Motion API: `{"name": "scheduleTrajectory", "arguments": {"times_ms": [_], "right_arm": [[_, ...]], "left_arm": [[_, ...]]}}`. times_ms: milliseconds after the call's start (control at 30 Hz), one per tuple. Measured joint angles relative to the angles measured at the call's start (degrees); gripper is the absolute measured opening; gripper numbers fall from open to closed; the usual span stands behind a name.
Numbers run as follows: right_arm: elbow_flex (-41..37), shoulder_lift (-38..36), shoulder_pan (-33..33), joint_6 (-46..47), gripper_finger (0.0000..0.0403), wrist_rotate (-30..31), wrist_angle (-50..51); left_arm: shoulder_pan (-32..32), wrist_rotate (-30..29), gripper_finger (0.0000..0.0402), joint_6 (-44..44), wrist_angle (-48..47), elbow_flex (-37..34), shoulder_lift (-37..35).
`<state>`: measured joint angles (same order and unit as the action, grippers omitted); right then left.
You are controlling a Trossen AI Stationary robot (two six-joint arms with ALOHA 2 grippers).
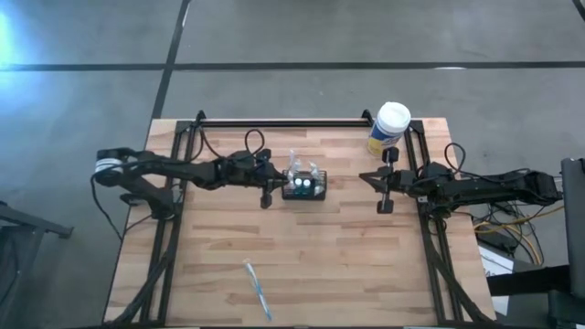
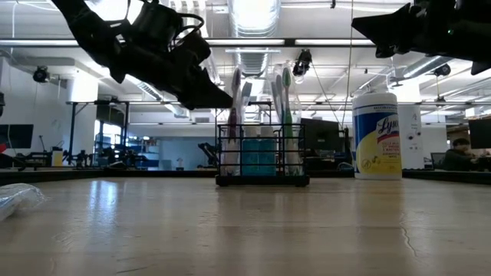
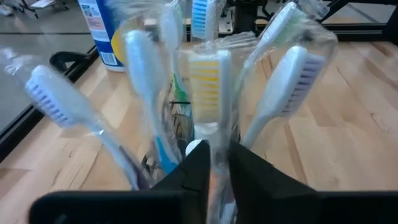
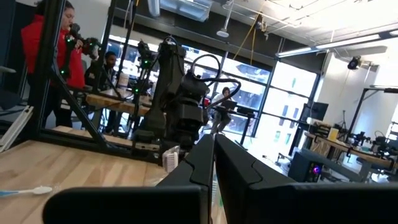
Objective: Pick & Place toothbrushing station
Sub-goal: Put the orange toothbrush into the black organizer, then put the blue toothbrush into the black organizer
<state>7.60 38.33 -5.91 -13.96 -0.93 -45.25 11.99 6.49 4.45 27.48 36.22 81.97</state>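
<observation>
While the left gripper (image 1: pixel 267 196) stands barely parted beside it, we judge the toothbrushing station (image 1: pixel 304 186) light, rigid, best gripped by its wire rim.

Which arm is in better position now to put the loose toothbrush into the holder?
Left, probably: the left gripper hangs beside the holder, and the loose toothbrush lies on its side; the right gripper waits shut near the canister.

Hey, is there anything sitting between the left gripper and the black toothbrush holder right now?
Nothing visible. The left gripper is right beside the toothbrushing station, its fingers in among the toothbrushes. The wipes canister stands well off to the side.
</observation>
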Motion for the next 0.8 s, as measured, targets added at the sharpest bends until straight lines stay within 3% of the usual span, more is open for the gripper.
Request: {"name": "scheduleTrajectory", "arguments": {"times_ms": [433,633,800], "right_arm": [[0.00,0.13,0.00,-0.02,0.0011,0.00,0.00],[0.00,0.13,0.00,-0.22,0.0011,0.00,0.00],[0.00,0.13,0.00,-0.22,0.0011,0.00,0.00]], "left_arm": [[-0.03,-0.42,0.0245,-0.52,-3.17,-0.06,-4.60],[-0.04,-1.32,0.0282,-0.62,-5.60,-0.06,-8.96],[-0.04,-1.36,0.0286,0.69,-14.64,-0.06,-17.15]]}}
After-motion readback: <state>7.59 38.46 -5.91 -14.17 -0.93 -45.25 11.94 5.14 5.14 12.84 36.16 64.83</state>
